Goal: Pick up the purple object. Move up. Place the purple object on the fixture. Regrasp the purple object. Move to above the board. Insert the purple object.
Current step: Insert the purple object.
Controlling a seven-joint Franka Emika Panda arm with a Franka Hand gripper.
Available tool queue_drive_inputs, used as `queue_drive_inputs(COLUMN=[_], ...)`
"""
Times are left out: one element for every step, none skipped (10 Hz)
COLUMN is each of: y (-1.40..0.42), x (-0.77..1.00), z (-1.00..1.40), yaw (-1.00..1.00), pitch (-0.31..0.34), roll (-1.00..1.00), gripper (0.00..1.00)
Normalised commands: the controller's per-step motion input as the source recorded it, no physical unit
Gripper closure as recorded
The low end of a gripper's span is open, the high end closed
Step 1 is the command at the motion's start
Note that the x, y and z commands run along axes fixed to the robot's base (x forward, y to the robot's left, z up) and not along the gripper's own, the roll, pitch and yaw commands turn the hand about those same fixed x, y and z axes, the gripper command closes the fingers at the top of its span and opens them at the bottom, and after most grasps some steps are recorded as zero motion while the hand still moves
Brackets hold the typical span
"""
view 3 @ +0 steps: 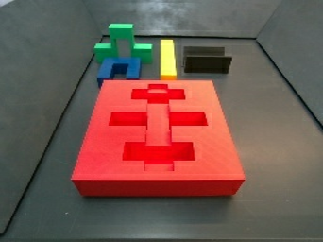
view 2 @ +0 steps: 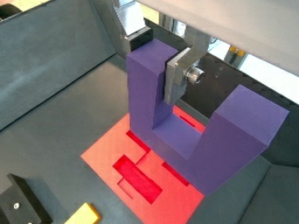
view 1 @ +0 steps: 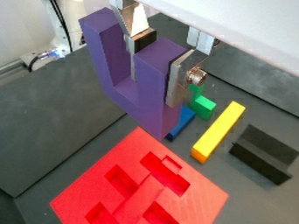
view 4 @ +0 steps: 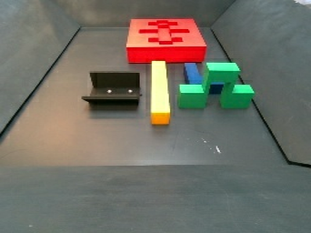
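gripper (view 1: 158, 59) gripping one purple object (view 1: 122, 74) above one board (view 3: 158, 137)

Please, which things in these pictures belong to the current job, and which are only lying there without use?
Belong to the job:
- purple object, held in the gripper above the board
- board
- fixture

Only lying there:
- yellow bar
- blue U-shaped block
- green pieces
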Motion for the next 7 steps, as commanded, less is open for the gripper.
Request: queue_drive_inputs(y=[-0.14, -0.23, -0.30, -0.37, -0.46, -0.61, -0.66], x=[0.68, 0.70, 0.55, 0.36, 0.31, 0.17, 0.08], z=[-0.45, -0.36, -0.36, -0.33, -0.35, -0.42, -0.45], yaw=[-0.36, -0.31, -0.17, 0.02, 0.07, 0.20, 0.27], pitch=[0.031, 0.000, 0.000, 0.000, 0.000, -0.006, -0.011], roll=[-0.09, -0.14, -0.19, -0.17, -0.16, -0.17, -0.10], gripper=[1.00, 1.00, 1.00, 1.00, 1.00, 1.00, 1.00])
